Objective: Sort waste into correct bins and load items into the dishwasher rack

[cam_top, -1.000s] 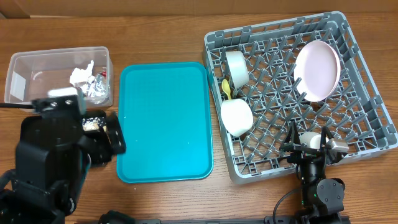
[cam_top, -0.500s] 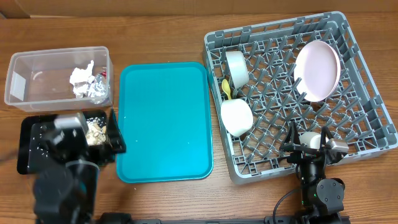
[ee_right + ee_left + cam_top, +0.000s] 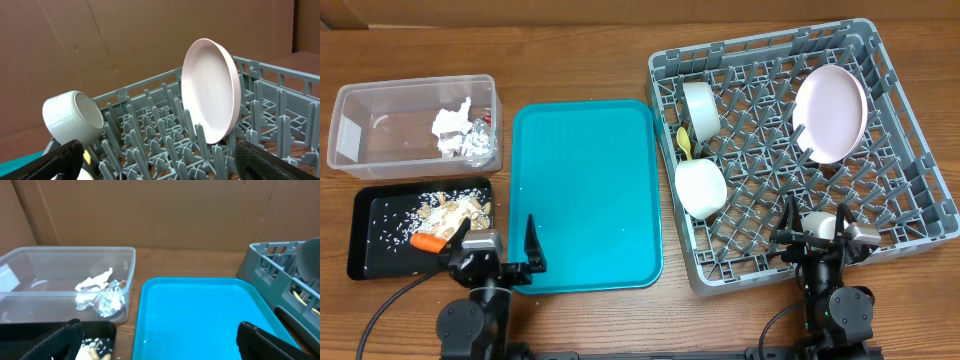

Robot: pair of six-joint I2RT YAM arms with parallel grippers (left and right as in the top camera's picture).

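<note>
The grey dishwasher rack sits just right of the teal tray, turned a little askew to it. In it the pale-pink plate stands on edge between the pegs, on the side far from the teal tray; a white bowl lies tipped on its side along the side nearest the teal tray, level with that tray's far half; a second white bowl lies tipped level with its middle; a pale-yellow spoon pokes up between the two.

Left of the teal tray's far half stands the clear tub, holding the crumpled white napkin and the foil wrapper at the end closest to the teal tray. Left of its near half lies the black tray, with beige and white food bits thickest toward the teal tray and the orange carrot among them.

The left gripper hovers at the teal tray's near-left corner, its fingers spread wide with nothing between them; one is over the black tray's end, the other over the teal rim. The right gripper sits well right of the teal tray at the rack's near edge, fingers likewise wide apart and empty. Everything rests on a wooden surface.
</note>
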